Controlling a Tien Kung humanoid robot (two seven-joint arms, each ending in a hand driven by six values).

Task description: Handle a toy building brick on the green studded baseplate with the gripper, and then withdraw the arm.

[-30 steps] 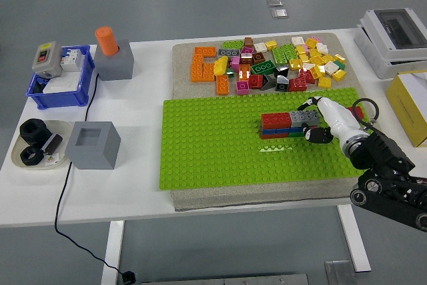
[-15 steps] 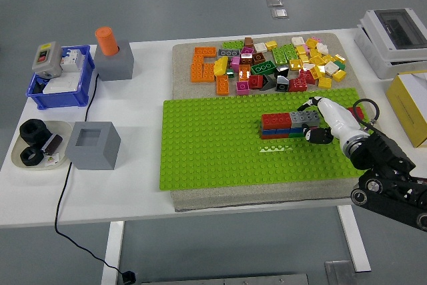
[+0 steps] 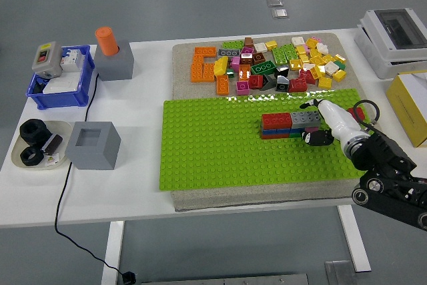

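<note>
Right arm: black jointed arm enters from the lower right corner and reaches in over the right end of the green studded baseplate [image 3: 213, 145].
Right hand: white-shelled hand with black fingertips [image 3: 327, 125] sits at the right end of the brick stack, touching or just beside it.
Hand state: fingers spread open at the stack's right end; they are not clamped on a brick.
Left arm: out of view.
Task brick: grey studded toy brick [image 3: 305, 119] on the top layer of the stack, right half, just beside the hand.
Brick stack: low row on the right-centre of the baseplate; red studded brick [image 3: 275, 120] on top at left, the grey one on top at right, a blue and green layer beneath.
Baseplate: lies flat on a beige mat, near edge parallel to the table's front.
Loose bricks: mixed pile of orange, yellow, pink, green and white toy bricks [image 3: 267, 65] on the mat behind the baseplate, well apart from the hand.
Table left side: grey block holding an orange cylinder [image 3: 105, 40]; blue plastic bin [image 3: 59, 78] with an electrical switch unit; open grey square box [image 3: 92, 143]; oval dish [image 3: 39, 145] with black nuts.
Table right side: white and grey enclosure [image 3: 397, 38] at the far corner; yellow box [image 3: 410, 105] at the edge.
</note>
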